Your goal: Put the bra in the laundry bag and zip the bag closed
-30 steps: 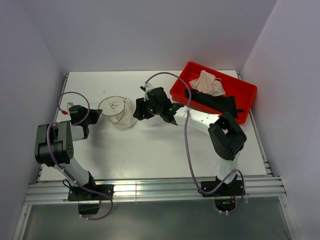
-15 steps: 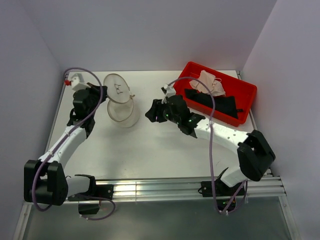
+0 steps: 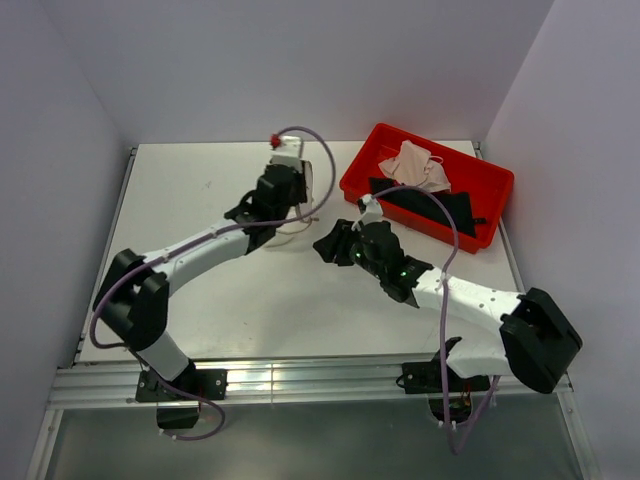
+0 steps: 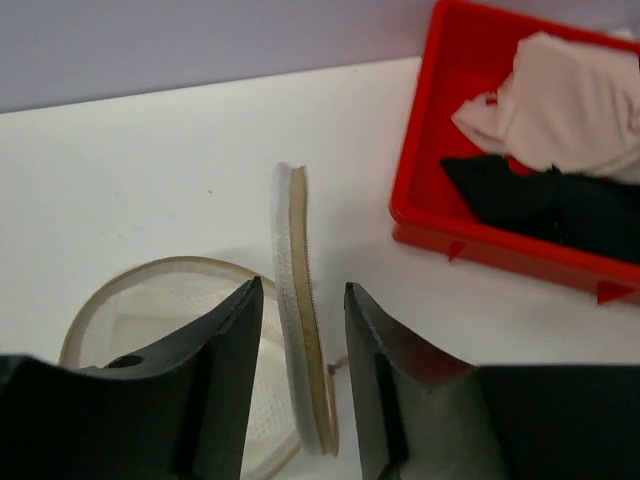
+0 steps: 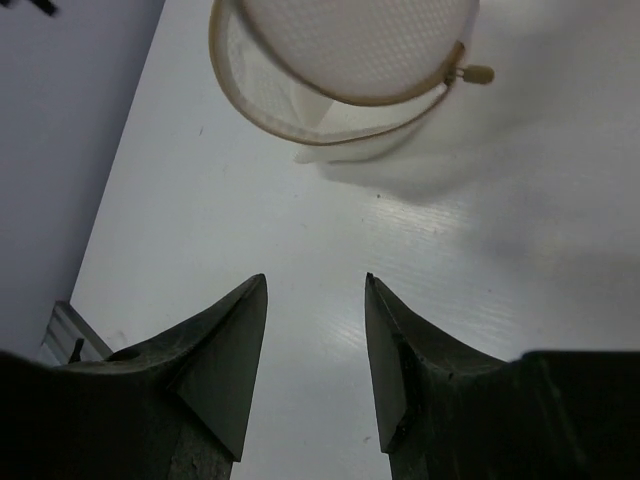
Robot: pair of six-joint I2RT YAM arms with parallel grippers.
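Whitish mesh, count 1: small round dome-shaped laundry bag (image 5: 340, 50) with a tan zipper rim. It sits on the table near the far middle, left of the tray and not touching it. The lid flap stands on edge and the base ring lies flat beside it, so it's unzipped. A tan zipper pull (image 5: 478, 73) sticks out at the rim.
Pale pink-beige soft bra (image 3: 412, 166), count 1: it's in the red rectangular plastic tray (image 4: 412, 160) at the far end, not in the bag. Black cloth garment (image 3: 435, 205), count 1: same tray, touching the bra.
Arms, count 2.
Left arm is stretched diagonally across to the far centre. The left gripper (image 4: 303, 290) straddles the upright lid flap, fingers (image 4: 235, 370) parted, with a gap showing on each side of the rim.
Right arm is low, forearm angled left. The right gripper (image 5: 315, 280) is near the bag on its tray side and short of it, with fingers (image 5: 225, 350) apart and nothing between them.
The table is flat white (image 3: 300, 310) with an aluminium rail (image 3: 300, 380) at the near edge. Plain pale lilac-grey walls (image 3: 300, 60) stand on three sides.
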